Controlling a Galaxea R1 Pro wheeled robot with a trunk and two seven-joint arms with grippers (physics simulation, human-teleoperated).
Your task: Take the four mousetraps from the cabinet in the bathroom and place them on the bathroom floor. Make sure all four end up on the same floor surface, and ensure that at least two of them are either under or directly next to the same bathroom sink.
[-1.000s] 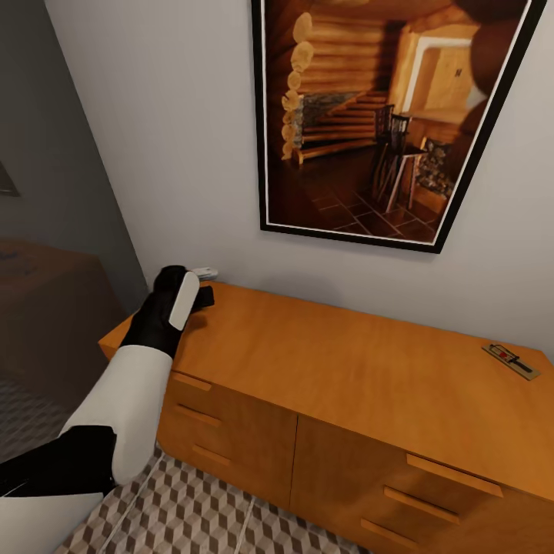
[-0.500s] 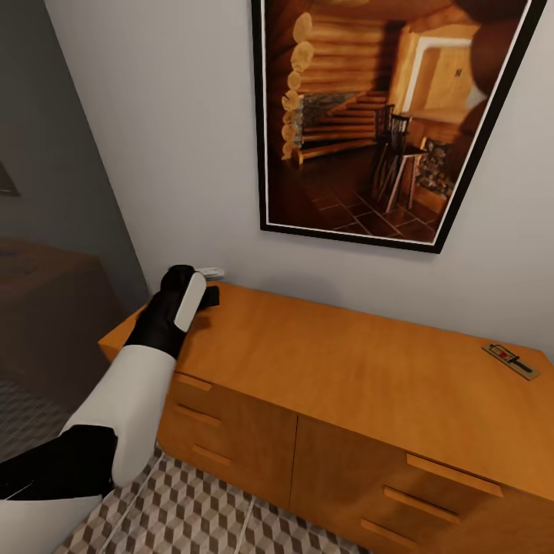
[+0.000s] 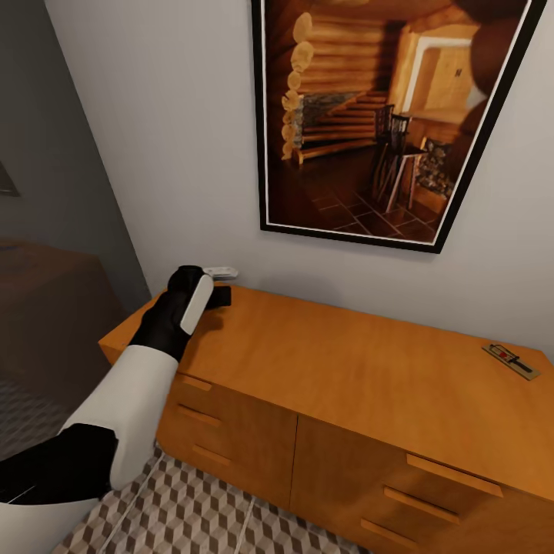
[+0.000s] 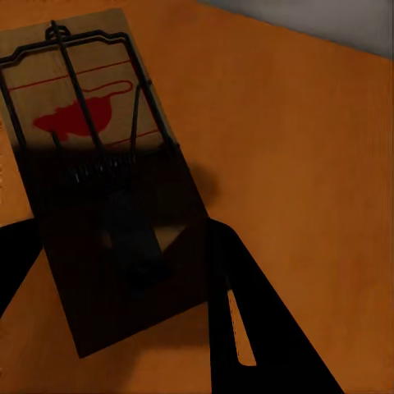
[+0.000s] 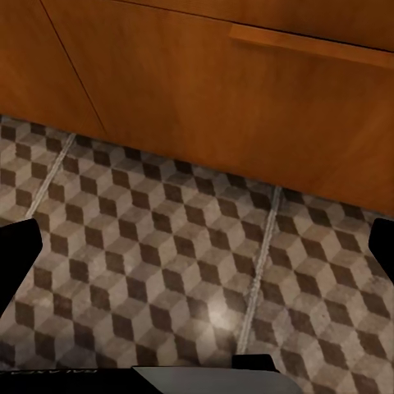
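Note:
A mousetrap (image 4: pixel 98 164), a flat brown plate with a wire bar and a red mouse print, lies on the orange-brown cabinet (image 3: pixel 346 369) top near its back left corner. My left gripper (image 3: pixel 219 285) is low over that corner. In the left wrist view it (image 4: pixel 123 234) is closed, its dark fingers (image 4: pixel 254 328) gripping the trap's near end. A second mousetrap (image 3: pixel 510 360) lies at the cabinet top's far right edge. My right gripper (image 5: pixel 197 246) hangs open and empty over the cube-pattern bathroom floor (image 5: pixel 164 271), facing a drawer front (image 5: pixel 205 74). The sink is out of view.
A large framed picture (image 3: pixel 369 115) hangs on the white wall just above the cabinet. Slim bar handles (image 3: pixel 454 475) stick out from the drawer fronts. A grey wall (image 3: pixel 46 192) stands to the left of the cabinet. Patterned floor (image 3: pixel 192 508) shows in front of it.
My left gripper has slid to the right and a little toward the wall along the cabinet top's back left corner. The far-right mousetrap has stayed put.

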